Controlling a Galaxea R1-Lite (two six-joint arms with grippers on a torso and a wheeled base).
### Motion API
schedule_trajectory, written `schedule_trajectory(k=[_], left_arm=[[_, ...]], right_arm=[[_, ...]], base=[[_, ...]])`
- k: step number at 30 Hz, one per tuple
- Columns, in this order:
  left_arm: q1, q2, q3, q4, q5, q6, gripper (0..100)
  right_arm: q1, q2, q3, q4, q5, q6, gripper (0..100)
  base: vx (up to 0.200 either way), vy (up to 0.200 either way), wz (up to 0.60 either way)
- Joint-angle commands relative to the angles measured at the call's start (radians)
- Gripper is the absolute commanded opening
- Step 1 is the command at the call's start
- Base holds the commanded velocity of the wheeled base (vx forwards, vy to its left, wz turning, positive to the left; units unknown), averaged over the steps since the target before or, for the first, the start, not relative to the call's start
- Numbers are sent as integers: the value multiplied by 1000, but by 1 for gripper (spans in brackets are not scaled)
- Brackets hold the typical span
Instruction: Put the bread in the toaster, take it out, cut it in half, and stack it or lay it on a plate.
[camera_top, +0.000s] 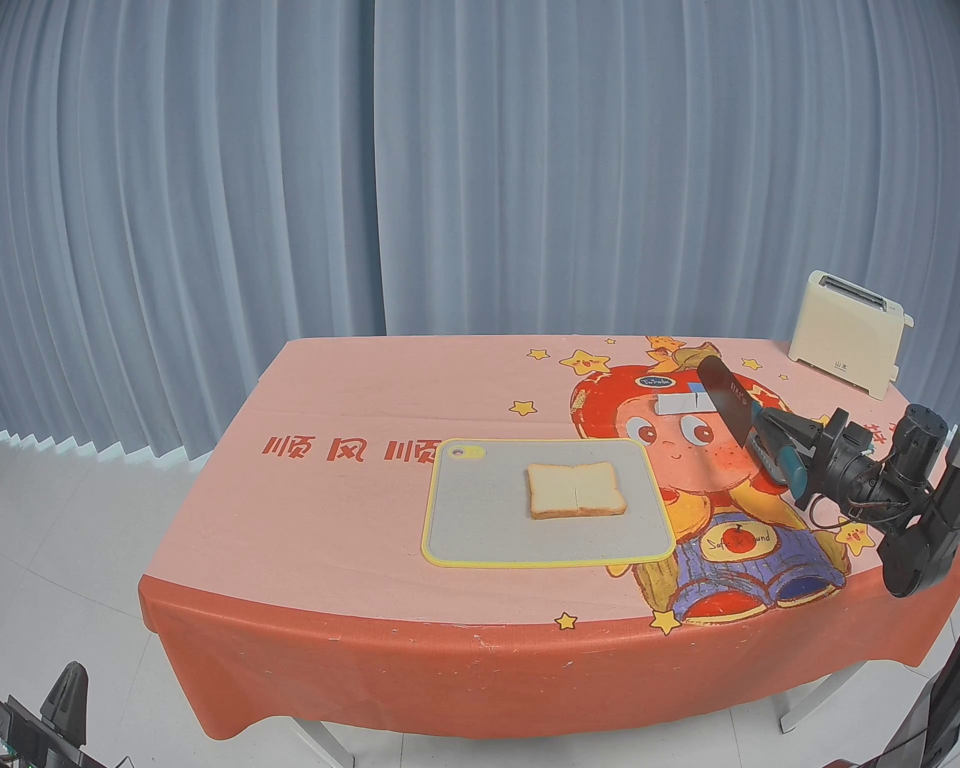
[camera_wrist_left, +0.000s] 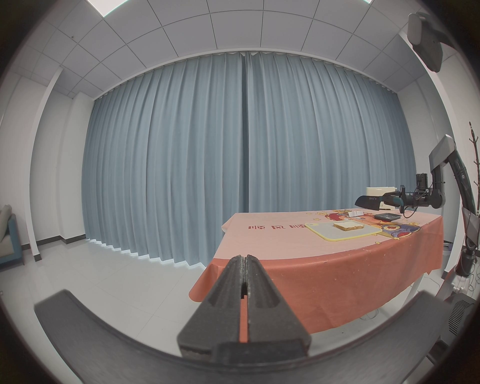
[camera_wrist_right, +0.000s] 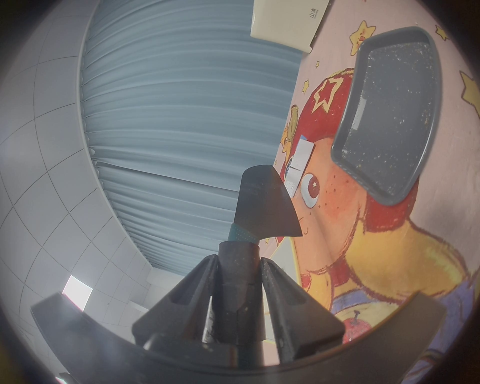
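Observation:
A slice of bread (camera_top: 576, 489) lies on the grey, yellow-rimmed cutting board (camera_top: 480, 520) at mid-table, with a cut line down its middle and the two halves still touching. To the right of the board my right gripper (camera_top: 785, 455) hovers above the table, shut on the teal handle of a dark-bladed knife (camera_top: 725, 400); the blade points up and toward the back. In the right wrist view the knife (camera_wrist_right: 265, 205) stands between the fingers (camera_wrist_right: 292, 310). A dark speckled tray-like plate (camera_wrist_right: 390, 115) lies on the cloth beneath. My left gripper (camera_wrist_left: 243, 285) is shut, low beside the table's left front.
A cream toaster (camera_top: 848, 332) stands at the back right corner. A small white card (camera_top: 685, 402) lies on the printed orange tablecloth behind the knife. The table's left half is bare cloth. Blue curtains hang behind.

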Motion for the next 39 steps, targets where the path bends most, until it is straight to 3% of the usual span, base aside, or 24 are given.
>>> schedule_trajectory(k=[1, 39], left_arm=[[0, -1, 12, 0, 0, 0, 0], [0, -1, 12, 0, 0, 0, 0]], right_arm=[[-8, 22, -4, -7, 0, -1, 0], [-3, 24, -2, -7, 3, -8, 0]], base=[[0, 0, 0], [0, 0, 0]])
